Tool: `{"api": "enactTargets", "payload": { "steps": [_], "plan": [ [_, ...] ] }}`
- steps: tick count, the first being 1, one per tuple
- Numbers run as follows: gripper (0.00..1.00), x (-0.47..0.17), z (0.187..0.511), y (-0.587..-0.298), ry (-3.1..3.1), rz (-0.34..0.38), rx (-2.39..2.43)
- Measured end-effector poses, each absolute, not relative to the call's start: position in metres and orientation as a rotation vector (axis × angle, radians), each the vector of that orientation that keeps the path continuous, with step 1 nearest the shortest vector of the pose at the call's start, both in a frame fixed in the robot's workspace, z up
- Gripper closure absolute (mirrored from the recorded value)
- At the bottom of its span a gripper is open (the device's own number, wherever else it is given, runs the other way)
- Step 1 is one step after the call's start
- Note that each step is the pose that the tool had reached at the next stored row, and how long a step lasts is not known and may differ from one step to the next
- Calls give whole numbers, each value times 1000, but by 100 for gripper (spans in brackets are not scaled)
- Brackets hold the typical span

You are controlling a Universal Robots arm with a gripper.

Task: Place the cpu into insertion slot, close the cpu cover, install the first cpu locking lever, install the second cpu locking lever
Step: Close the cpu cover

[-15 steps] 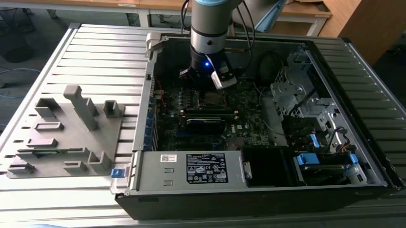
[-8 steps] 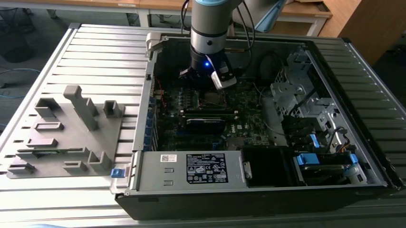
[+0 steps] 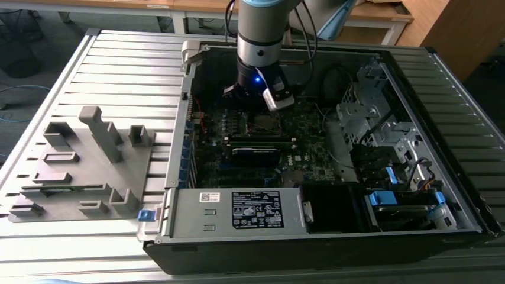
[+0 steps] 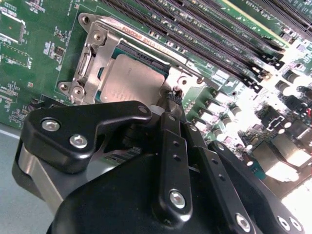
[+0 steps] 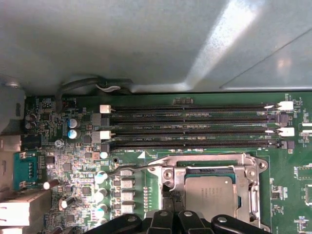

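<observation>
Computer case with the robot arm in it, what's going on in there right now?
A robot arm reaches down into the open case. Its hand is low over the motherboard, at the edge of the slot. The cpu sits in the slot, and the cover lies flat around it. A thin wire lever runs beside the cover; I can't tell if it is latched.

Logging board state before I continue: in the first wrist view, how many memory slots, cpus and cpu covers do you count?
memory slots: 4
cpu: 1
cpu cover: 1
Total: 6
</observation>
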State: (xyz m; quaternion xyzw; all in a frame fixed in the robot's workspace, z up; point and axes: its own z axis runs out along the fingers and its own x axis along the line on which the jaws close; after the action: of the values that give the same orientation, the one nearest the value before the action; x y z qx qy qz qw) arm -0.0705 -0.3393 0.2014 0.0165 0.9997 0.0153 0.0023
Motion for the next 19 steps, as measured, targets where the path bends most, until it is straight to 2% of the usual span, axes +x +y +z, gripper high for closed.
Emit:
{"api": "enactTargets", "payload": {
  "steps": [19],
  "plan": [
    [89, -55, 207, -340, 3137, 46, 52]
  ]
}}
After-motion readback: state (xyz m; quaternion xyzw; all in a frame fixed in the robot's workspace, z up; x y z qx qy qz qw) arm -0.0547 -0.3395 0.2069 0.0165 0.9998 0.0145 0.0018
